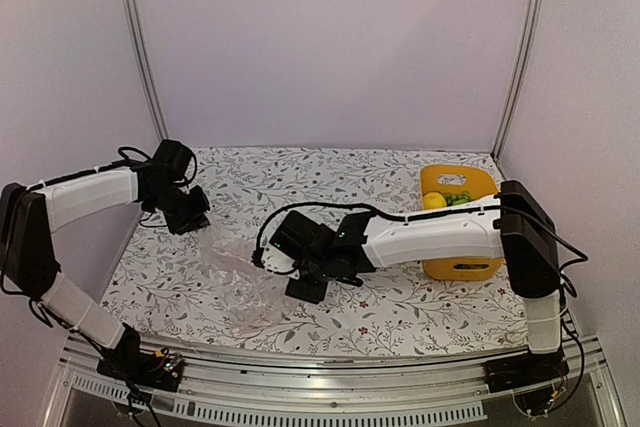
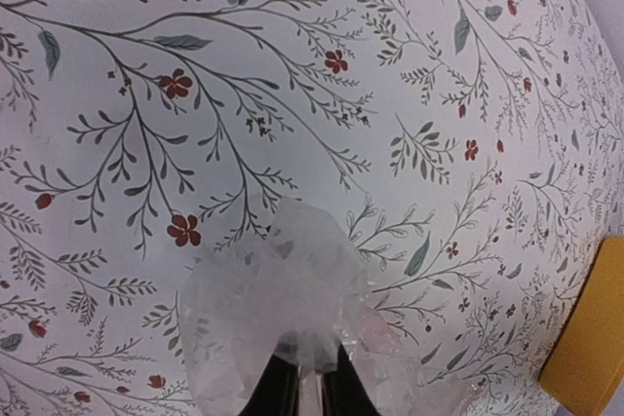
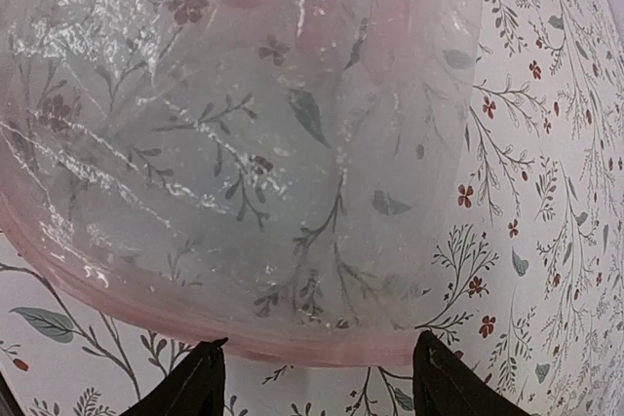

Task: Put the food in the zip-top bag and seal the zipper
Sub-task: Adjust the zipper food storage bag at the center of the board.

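Zip-top bag (image 1: 240,282): clear, crinkly film, slumped at 8 o'clock on floral-cloth worktop (image 1: 400,172); pale lilac walls (image 1: 330,47), metal posts (image 1: 142,47). Left gripper (image 2: 314,365) jaws pinch its edge; right gripper (image 3: 320,343) jaws wide at its pinkish rim.

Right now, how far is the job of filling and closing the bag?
Done: nothing yet; the zip-top bag looks empty. In hand: the left end effector pinches the bag's plastic, and the open right end effector faces its mouth. Left: moving the food from the yellow basket, then sealing the zipper.
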`<state>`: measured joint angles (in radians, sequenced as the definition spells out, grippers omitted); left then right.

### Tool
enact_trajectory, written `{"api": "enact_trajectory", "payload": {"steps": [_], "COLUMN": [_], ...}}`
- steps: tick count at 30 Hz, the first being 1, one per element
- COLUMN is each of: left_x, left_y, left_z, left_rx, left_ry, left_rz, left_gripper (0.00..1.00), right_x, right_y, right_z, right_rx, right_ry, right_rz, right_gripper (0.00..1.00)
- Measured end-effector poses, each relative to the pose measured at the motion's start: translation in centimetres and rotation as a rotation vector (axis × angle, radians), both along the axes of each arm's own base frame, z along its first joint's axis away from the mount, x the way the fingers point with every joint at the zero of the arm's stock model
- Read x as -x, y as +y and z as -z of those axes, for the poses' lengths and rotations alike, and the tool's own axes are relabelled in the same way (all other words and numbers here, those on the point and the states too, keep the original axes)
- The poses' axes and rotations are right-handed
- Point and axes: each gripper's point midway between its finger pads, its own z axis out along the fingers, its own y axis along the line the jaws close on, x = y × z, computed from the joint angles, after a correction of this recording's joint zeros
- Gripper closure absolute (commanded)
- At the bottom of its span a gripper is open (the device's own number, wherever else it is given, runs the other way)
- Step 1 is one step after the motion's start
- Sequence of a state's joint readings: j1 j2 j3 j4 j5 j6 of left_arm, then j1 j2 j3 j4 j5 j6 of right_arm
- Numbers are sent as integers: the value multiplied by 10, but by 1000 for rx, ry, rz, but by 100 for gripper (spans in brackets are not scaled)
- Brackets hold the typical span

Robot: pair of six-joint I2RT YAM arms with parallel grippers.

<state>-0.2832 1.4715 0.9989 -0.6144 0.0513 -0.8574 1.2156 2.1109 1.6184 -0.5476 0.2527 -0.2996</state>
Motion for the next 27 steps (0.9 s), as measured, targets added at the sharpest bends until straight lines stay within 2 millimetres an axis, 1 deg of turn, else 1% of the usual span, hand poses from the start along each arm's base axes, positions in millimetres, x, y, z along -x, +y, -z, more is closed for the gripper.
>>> {"api": "enact_trajectory", "payload": {"steps": [5,9,11,14,16,18,19,23,25,26,27], "left_x": [-11,-18,-20,-25,-28,-31,-33,-37,-40,-42,-45], "left_y": [-6,-10,-12,-16,-19,-23,-26,-33,-35,-34,-33], "left_z": [-8,-15,-16,-18,-20,-21,-21,-24,-27,-29,-32], "left_rx": [20,37,45,55,66,84,95,133,151,159,166], "left_ry": [-19,-33,-34,-34,-31,-25,-20,-4,1,2,0], "left_rz": [7,13,18,23,29,38,44,62,65,62,58], "left_gripper": [100,100,100,100,100,100,100,100,100,100,100], "right_x": [8,12,13,12,10,4,0,-16,-19,-20,-19], "right_y": [8,6,6,9,10,11,11,12,12,11,10], "right_z": [1,8,10,7,5,0,-3,-16,-18,-17,-16], "right_rx": [0,19,25,20,15,12,10,-1,-7,-9,-7], "right_ry": [-41,-70,-81,-101,-121,-166,-193,-300,-324,-326,-327], "right_rz": [-42,-64,-75,-83,-75,-55,-43,4,19,23,23], "right_gripper": [31,25,24,23,27,35,42,80,92,97,100]}}
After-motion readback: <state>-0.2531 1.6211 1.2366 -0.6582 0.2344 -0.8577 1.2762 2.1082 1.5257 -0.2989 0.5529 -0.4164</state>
